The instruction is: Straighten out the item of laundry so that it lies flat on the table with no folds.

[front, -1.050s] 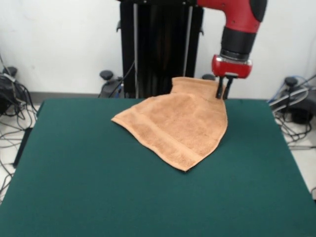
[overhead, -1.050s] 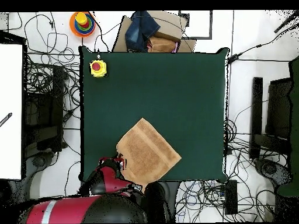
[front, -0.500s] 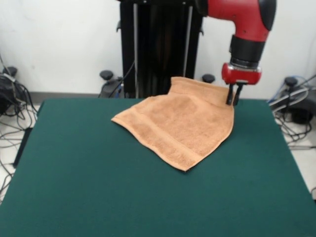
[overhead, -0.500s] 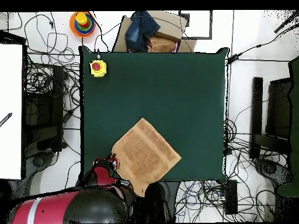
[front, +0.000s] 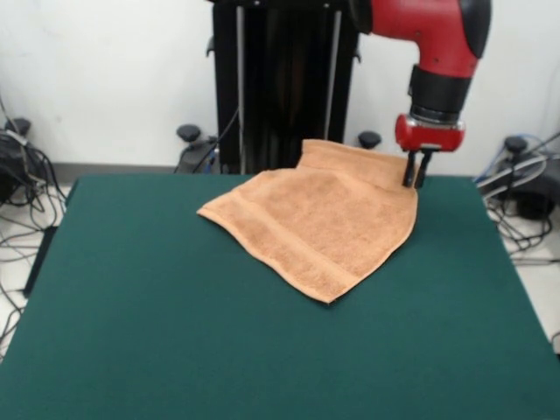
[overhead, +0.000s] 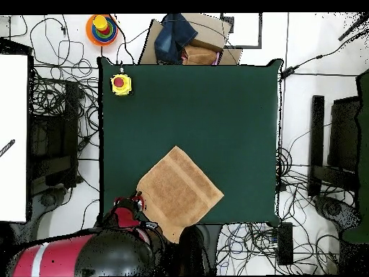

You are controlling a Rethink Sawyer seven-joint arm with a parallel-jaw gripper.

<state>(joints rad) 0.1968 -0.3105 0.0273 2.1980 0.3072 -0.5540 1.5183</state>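
- Hand [front: 415,182] clamped on the far right corner of the towel [front: 315,223], fingers close together, corner held raised above the desk [front: 175,350].
- Towel lies diamond-wise at the desk's far side, right of centre; its back edge is lifted, its near point flat.
- In the overhead view, a yellow box with a red button [overhead: 120,84] sits at the opposite desk corner, well apart from the towel.

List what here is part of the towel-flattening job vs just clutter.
Job:
- towel, far edge still raised
- table
- gripper, fingers closed on the towel's corner

Lying about:
- yellow box with red button on the table corner
- coloured ring toy, cardboard box and cables on the floor
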